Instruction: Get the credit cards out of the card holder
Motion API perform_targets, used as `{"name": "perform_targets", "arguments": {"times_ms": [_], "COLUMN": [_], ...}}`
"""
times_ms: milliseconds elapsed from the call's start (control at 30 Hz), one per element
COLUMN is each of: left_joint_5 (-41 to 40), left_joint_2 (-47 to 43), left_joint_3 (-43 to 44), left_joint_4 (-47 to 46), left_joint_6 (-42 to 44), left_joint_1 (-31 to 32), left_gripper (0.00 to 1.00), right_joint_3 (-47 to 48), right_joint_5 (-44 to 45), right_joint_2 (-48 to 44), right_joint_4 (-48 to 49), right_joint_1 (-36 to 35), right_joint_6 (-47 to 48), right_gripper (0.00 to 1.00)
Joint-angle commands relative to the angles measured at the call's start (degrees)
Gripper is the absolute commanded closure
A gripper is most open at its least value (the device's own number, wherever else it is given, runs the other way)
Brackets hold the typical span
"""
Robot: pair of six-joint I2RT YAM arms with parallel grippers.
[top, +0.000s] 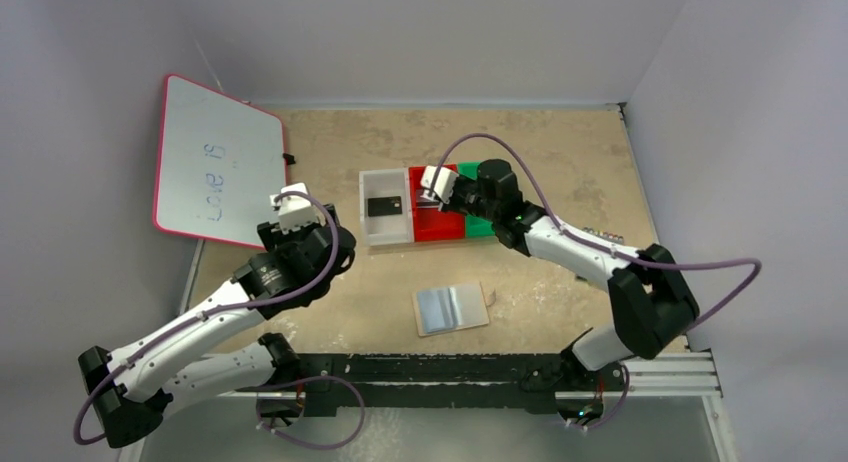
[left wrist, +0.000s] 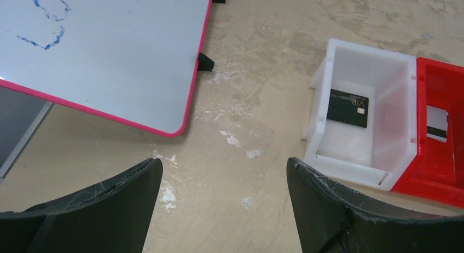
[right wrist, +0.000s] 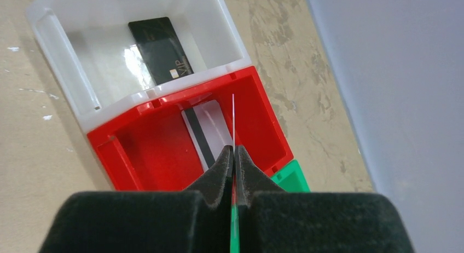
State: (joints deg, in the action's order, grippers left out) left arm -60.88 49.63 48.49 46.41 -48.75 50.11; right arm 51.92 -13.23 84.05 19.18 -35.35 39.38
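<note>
Edgewise, card (right wrist: 233, 117) in right hand (right wrist: 234, 150), over red bin (right wrist: 143, 154)

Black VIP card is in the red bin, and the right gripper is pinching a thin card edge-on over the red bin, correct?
No. The black VIP card lies in the white bin, as the right wrist view shows. The rest holds: the right gripper pinches a thin card edge-on over the red bin.

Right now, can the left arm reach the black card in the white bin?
Probably yes. Its jaws stand open, only bare table lies before the open-topped white bin, and the black card lies inside. The right arm hangs over the red bin.
</note>
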Motion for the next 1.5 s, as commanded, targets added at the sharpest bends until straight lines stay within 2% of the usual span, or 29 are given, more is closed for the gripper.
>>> {"name": "perform_targets", "arguments": {"times_ms": [0,300,533,800,1233,1467], "left_joint_5": [-3.62,-9.0,-10.55,-10.39,-11.21,-11.73], "left_joint_2": [0.97,1.01,-1.81,-0.61,1.26,0.57], "left_joint_3": [0.63,3.36,2.67,2.78,3.42,3.33], "left_joint_4": [0.56,6.66,7.22,7.44,9.25,9.56], "left_joint_6": [1.81,-2.54,-4.19,-4.07,-5.22,-5.8], "left_joint_1": [-0.18,-0.18,-0.19,-0.18,-0.18,-0.19], "left_gripper": [0.16,0.15,0.15,0.15,0.16,0.16], "right_joint_3": [6.6,12.67,15.4,15.11,16.62,16.12], "right_joint_5": [-0.28,1.03,7.06,10.4,6.93,6.34], "right_joint_2": [4.21,14.16,19.54,22.16,28.27,28.24], "right_joint_4": [-0.72,-4.48,-6.9,-5.14,0.82,0.59], "right_joint_1": [-0.48,-1.21,-2.4,-2.58,-1.98,-1.78], "right_joint_6": [4.04,7.33,11.08,15.23,21.22,20.94], "right_gripper": [1.0,1.0,1.0,1.0,1.0,0.86]}}
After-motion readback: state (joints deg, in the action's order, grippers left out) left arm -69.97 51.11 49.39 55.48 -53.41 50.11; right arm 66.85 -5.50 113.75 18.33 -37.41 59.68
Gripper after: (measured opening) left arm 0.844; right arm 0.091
